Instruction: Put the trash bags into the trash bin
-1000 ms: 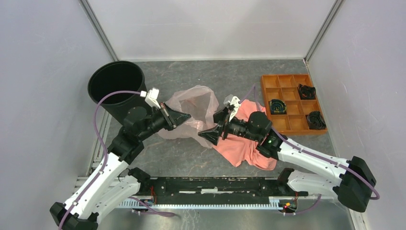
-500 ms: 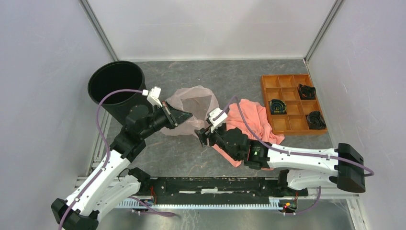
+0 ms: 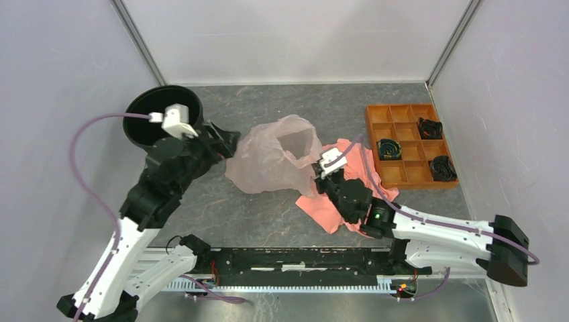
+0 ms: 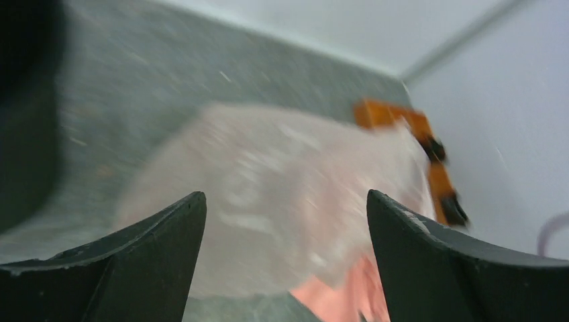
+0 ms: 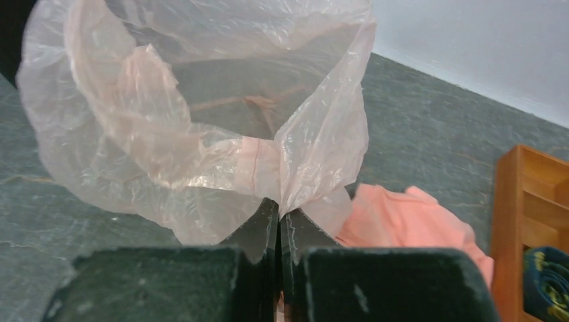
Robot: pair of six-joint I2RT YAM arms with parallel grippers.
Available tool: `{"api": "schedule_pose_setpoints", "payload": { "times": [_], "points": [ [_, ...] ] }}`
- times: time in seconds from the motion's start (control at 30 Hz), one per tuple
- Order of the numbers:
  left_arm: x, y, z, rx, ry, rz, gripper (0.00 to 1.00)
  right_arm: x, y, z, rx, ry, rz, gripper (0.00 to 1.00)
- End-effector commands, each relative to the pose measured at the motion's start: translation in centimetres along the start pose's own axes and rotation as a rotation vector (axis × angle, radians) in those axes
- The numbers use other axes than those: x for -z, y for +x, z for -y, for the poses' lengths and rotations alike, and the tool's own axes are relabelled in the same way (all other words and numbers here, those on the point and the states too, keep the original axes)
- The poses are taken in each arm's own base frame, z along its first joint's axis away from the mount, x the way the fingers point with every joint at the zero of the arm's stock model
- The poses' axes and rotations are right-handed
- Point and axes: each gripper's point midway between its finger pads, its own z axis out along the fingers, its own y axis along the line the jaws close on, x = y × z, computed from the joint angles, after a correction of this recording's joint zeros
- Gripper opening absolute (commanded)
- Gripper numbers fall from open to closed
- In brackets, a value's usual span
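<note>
R gripper (image 5: 278,209) is pinched tight on a fold of the trash bag (image 3: 272,157), billowing mid-table, L gripper (image 4: 285,201) gapes wide beside it w/ nothing held: I'd have L nip the opposite rim, then both lift it high over the trash bin (image 3: 142,129) in the far-left corner.

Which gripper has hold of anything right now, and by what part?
The right gripper is shut on the trash bag, pinching a bunched fold of film by its open mouth. The left gripper is open, holding nothing.
</note>
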Motion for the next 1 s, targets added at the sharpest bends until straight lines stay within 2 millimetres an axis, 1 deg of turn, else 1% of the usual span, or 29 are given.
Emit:
{"api": "schedule_pose_setpoints", "payload": {
  "times": [0.0,0.03,0.07,0.13,0.27,0.3,0.37,0.4,0.47,0.53,0.6,0.77,0.83,0.87,0.93,0.97],
  "points": [
    [2.6,-7.2,-7.1,-0.26,-0.505,0.177,0.96,1.5,-0.9,0.9,-0.028,-0.06,0.063,0.0],
    [1.8,-7.4,-8.0,-0.297,-0.581,0.156,0.97,1.9,-1.0,1.0,-0.033,-0.07,0.071,0.0],
    [1.2,-7.7,-8.4,-0.328,-0.635,0.14,0.99,2.1,-1.0,1.0,-0.033,-0.077,0.072,0.0],
    [-0.2,-8.1,-9.2,-0.381,-0.711,0.114,1.0,2.5,-1.3,1.1,-0.037,-0.094,0.082,0.01],
    [-2.9,-10.2,-10.2,-0.417,-0.783,0.117,1.0,3.1,-2.0,1.2,-0.01,-0.119,0.09,0.0],
    [-3.5,-10.6,-10.7,-0.422,-0.8,0.113,1.0,3.3,-2.2,1.2,-0.01,-0.123,0.094,0.0],
    [-4.7,-11.2,-12.3,-0.41,-0.842,0.091,1.0,3.6,-2.6,1.4,-0.01,-0.128,0.101,0.0],
    [-5.7,-11.0,-12.9,-0.397,-0.822,0.059,1.0,3.8,-2.7,1.4,-0.011,-0.134,0.106,0.01],
    [-7.2,-10.5,-14.3,-0.373,-0.803,0.024,0.99,4.1,-3.0,1.6,-0.015,-0.141,0.117,0.0],
    [-8.1,-9.5,-15.1,-0.382,-0.794,-0.007,0.92,4.4,-3.2,1.9,-0.021,-0.138,0.126,0.0],
    [-8.3,-9.1,-15.6,-0.396,-0.809,-0.016,0.83,4.7,-3.5,2.1,-0.029,-0.136,0.136,0.0],
    [-7.8,-8.0,-15.8,-0.415,-0.784,-0.04,0.51,5.4,-4.6,3.0,-0.044,-0.121,0.168,0.0],
    [-7.5,-7.5,-16.1,-0.428,-0.788,-0.063,0.35,5.6,-5.4,3.4,-0.047,-0.113,0.187,0.0],
    [-7.4,-7.2,-16.3,-0.432,-0.79,-0.076,0.29,5.8,-6.1,3.6,-0.049,-0.107,0.2,0.0],
    [-7.1,-6.5,-16.5,-0.437,-0.789,-0.098,0.24,6.0,-7.3,4.0,-0.041,-0.098,0.223,0.01],
    [-6.9,-6.3,-16.5,-0.441,-0.783,-0.102,0.2,6.1,-8.1,4.3,-0.032,-0.087,0.234,0.01]
  ]
}}
